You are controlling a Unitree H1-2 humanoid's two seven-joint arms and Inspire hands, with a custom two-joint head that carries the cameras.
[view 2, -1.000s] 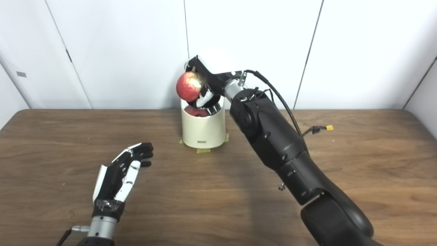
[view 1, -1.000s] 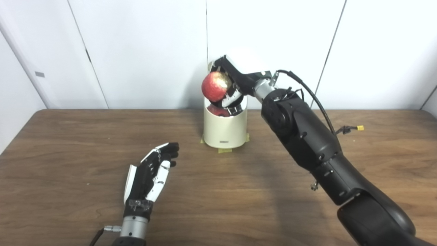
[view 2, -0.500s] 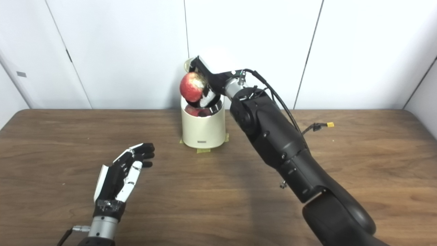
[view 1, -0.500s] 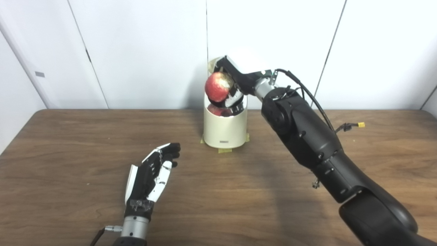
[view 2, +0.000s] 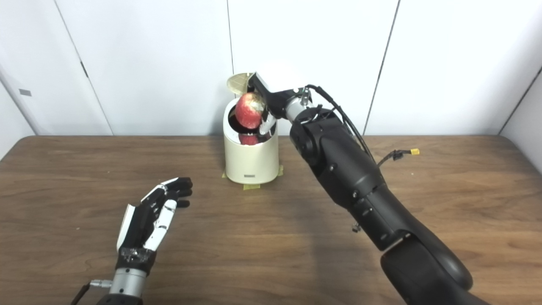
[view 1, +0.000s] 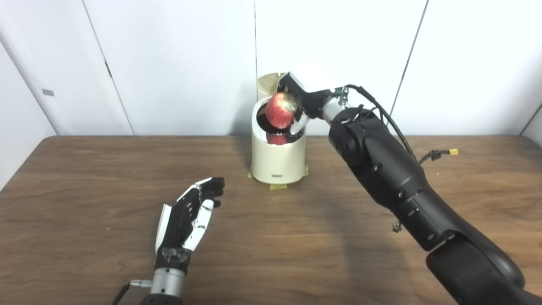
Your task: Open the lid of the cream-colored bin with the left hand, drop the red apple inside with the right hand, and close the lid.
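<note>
At back-centre of the left eye view, round cream-colored plastic bin (view 1: 278,159) stands upright on brown wood-grain table (view 1: 271,237), yellowish tape bits under its base. Round cream lid (view 1: 268,82) is tipped up behind the rim, so bin is open. Right hand (view 1: 302,101) is wrapped around the round red apple (view 1: 280,111), holding it directly over the opening, about at rim level. Red patch below it inside looks like a reflection on a shiny liner, can't tell for sure. Left hand (view 1: 188,216) is held above the table w/ fingers partly curled and close together, holding nothing, well apart from bin.

Right eye view: same layout. Apple (view 2: 249,111) sits over the mouth of the bin (view 2: 251,160), lid (view 2: 238,81) just behind the right hand (view 2: 271,101); left hand (view 2: 150,216) held up near the front-left.

Step in hand, my read: release. Do it well by keeping apple centred over the opening, lowering a bit past the rim, then spreading fingers w/o knocking the raised lid. Withdraw straight up so the bin isn't dragged.

Surface: dark wood, mostly bare. Room: plain white wall panels w/ thin dark seams behind; small yellow connector (view 1: 454,151) on a loose cable beside the right arm.
</note>
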